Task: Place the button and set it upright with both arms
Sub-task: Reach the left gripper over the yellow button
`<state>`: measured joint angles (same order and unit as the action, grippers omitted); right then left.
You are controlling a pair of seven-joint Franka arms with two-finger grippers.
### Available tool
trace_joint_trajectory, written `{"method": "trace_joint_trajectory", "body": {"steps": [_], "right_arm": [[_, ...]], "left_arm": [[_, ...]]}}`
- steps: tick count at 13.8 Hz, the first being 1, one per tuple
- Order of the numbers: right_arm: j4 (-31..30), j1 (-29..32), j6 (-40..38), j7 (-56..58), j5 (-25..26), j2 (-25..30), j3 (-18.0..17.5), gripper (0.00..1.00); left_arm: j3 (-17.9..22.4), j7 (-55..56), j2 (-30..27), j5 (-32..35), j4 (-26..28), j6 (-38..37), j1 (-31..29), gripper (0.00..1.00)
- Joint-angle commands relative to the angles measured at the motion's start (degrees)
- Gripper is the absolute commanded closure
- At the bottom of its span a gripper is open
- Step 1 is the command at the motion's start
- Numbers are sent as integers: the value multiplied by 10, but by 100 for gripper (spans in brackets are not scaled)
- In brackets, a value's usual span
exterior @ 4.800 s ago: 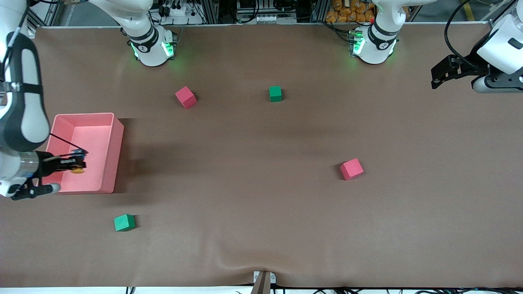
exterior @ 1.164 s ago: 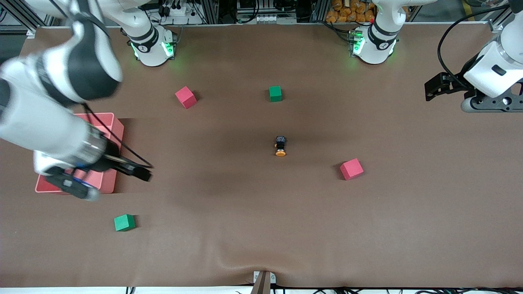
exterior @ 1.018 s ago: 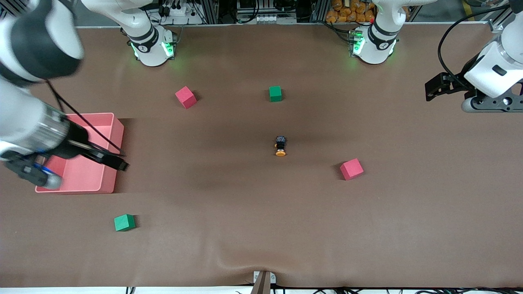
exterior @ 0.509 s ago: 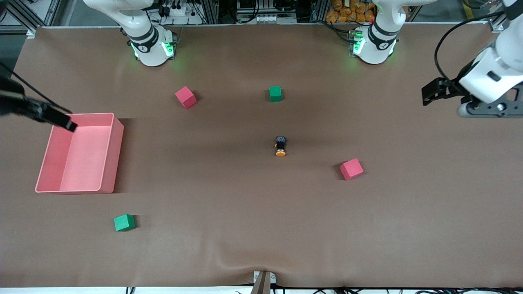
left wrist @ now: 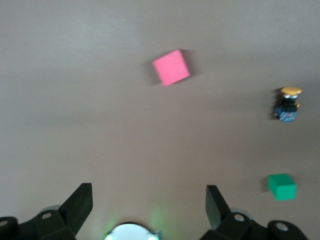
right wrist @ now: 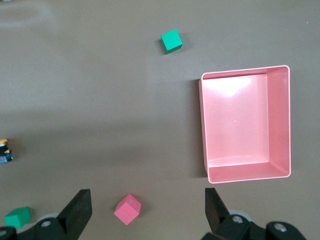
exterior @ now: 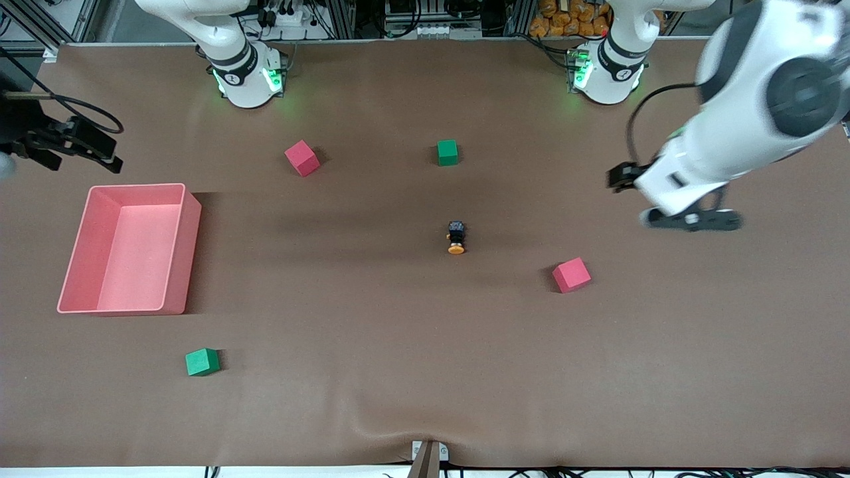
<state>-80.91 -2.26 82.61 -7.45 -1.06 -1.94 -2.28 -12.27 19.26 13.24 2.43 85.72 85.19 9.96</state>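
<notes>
The button (exterior: pixel 455 239) lies on its side in the middle of the brown table, its orange cap pointing toward the front camera. It also shows in the left wrist view (left wrist: pixel 288 104) and at the edge of the right wrist view (right wrist: pixel 4 151). My left gripper (exterior: pixel 621 178) is open and empty in the air, over bare table toward the left arm's end, apart from the button; its wrist view (left wrist: pixel 147 202) shows the fingers wide apart. My right gripper (exterior: pixel 106 153) is open and empty, up over the table's right-arm end by the pink bin (exterior: pixel 192 252); its wrist view (right wrist: pixel 147 207) shows the same.
One red cube (exterior: pixel 571 275) lies nearer the front camera than the button, toward the left arm's end. Another red cube (exterior: pixel 302 158) and a green cube (exterior: pixel 447 152) lie nearer the bases. A second green cube (exterior: pixel 202 362) lies near the front edge. The pink bin (right wrist: pixel 245 122) holds nothing.
The right gripper, which carried the button at the bin, has left it mid-table and drawn back to the right-arm end. The left arm has swung in toward the middle.
</notes>
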Motion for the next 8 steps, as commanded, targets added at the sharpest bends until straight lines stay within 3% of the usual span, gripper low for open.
{"method": "trace_joint_trajectory", "body": {"steps": [1,8], "right_arm": [[-30,-3,11,30,12,25,-2,0],[-100,1,36,51,12,78,0,0]], "left_arm": [[1,54,51,9,-13,34,55,0],[0,147,187,-12,-83,113,132,0]]}}
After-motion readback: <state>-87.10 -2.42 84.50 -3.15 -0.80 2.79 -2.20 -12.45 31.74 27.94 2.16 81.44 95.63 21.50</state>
